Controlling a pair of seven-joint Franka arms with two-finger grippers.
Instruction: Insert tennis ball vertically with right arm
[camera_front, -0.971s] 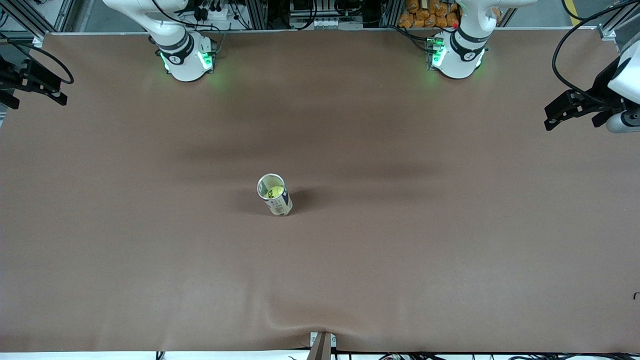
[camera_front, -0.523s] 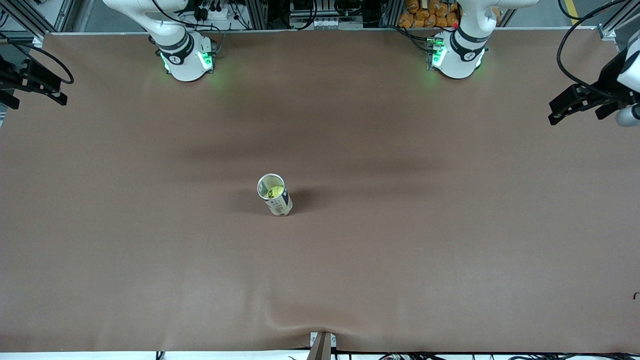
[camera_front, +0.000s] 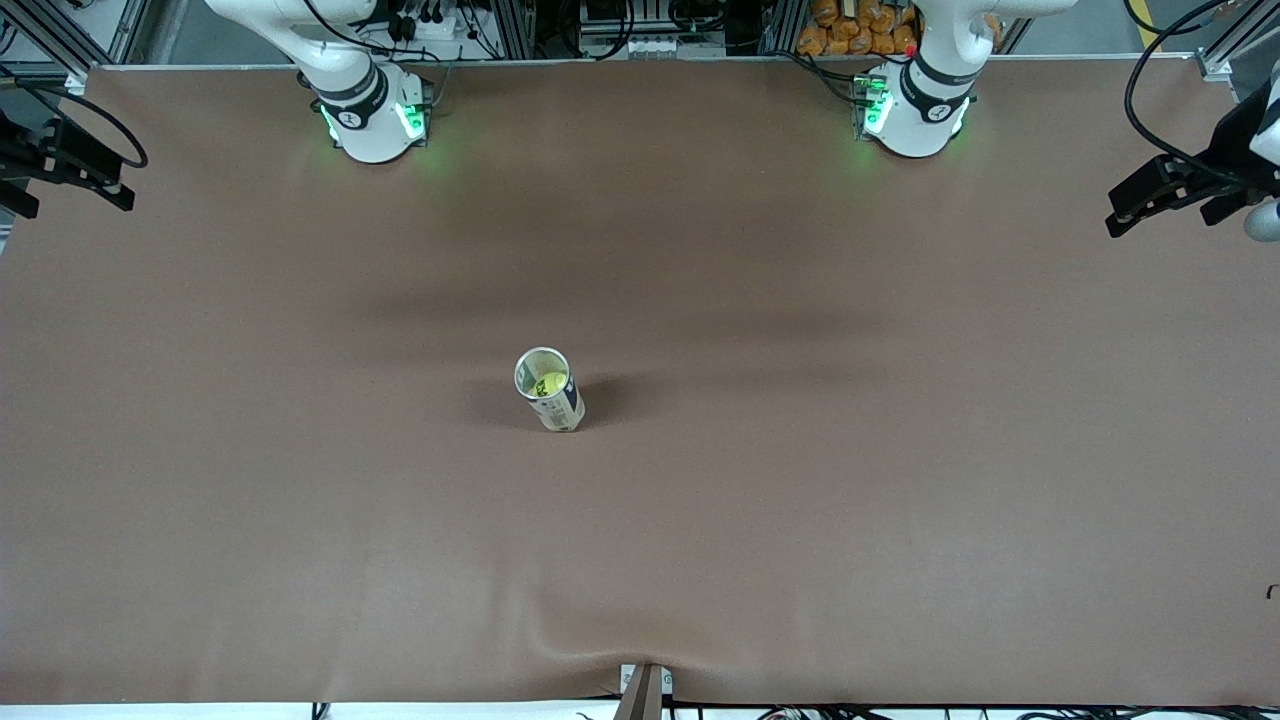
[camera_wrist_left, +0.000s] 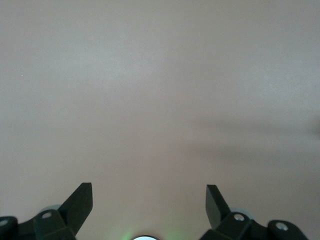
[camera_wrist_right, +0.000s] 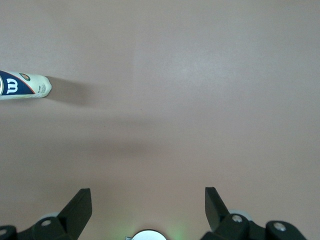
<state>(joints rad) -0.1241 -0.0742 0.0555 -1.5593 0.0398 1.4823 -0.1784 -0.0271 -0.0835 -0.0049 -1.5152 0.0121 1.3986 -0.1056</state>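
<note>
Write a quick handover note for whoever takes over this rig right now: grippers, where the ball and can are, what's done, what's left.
Left gripper: open, empty, over bare table at the left arm's end.
Right gripper: open, empty, over bare table at the right arm's end.
Tennis ball can: upright near the table's middle, top open.
Tennis ball: inside the can.
Done: ball inserted, both arms clear of the can.
Left: nothing apparent on the ball; probably just park the arms.

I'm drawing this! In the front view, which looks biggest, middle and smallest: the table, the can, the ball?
1. The table, by far.
2. The can, standing open-topped mid-table.
3. The tennis ball, a yellow bit showing inside the can.
</note>
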